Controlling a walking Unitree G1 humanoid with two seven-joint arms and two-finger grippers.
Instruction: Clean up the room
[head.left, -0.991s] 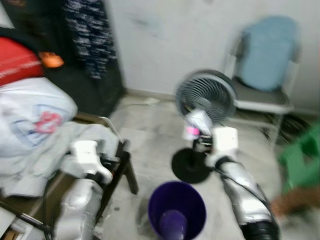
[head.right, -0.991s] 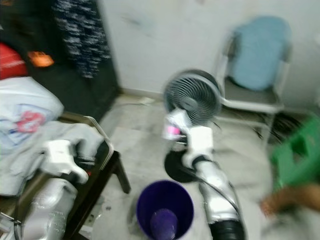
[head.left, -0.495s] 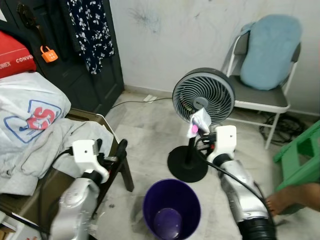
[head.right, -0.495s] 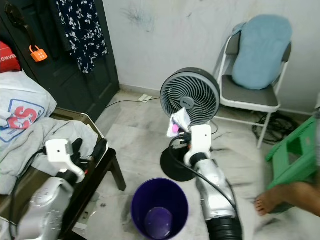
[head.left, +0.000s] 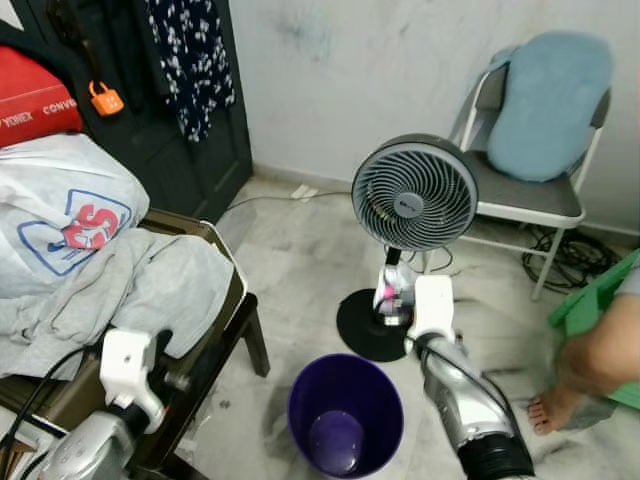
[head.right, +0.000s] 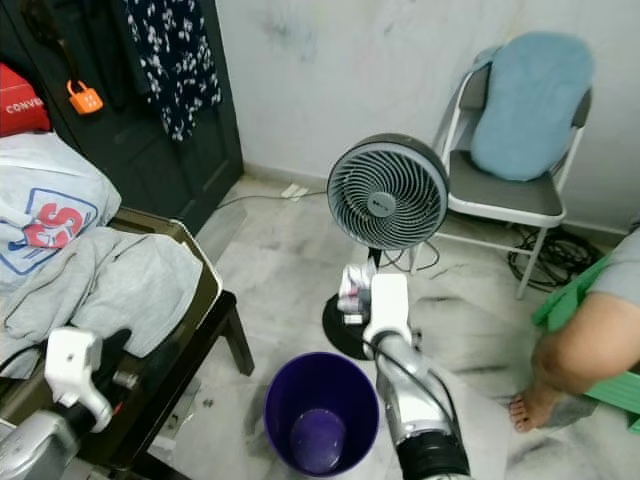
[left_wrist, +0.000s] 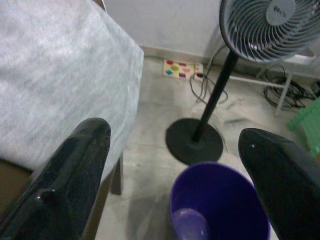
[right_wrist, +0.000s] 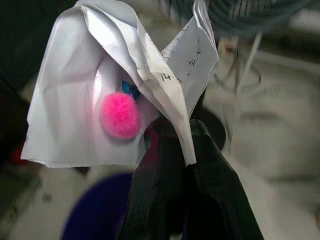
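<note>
Pedestal fan (head.left: 416, 192) stands beyond fingers. Purple bin (head.left: 345, 412) sits below and short of right gripper (right_wrist: 175, 145), fingers clamped on crumpled paper (right_wrist: 120, 95), not yet dropped. Left gripper (left_wrist: 175, 150) idle, fingers apart.

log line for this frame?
right pincer: shut on paper | beyond bin | left pincer: open, idle

Head eyes look down; all views share the purple bin (head.left: 345, 415).
</note>
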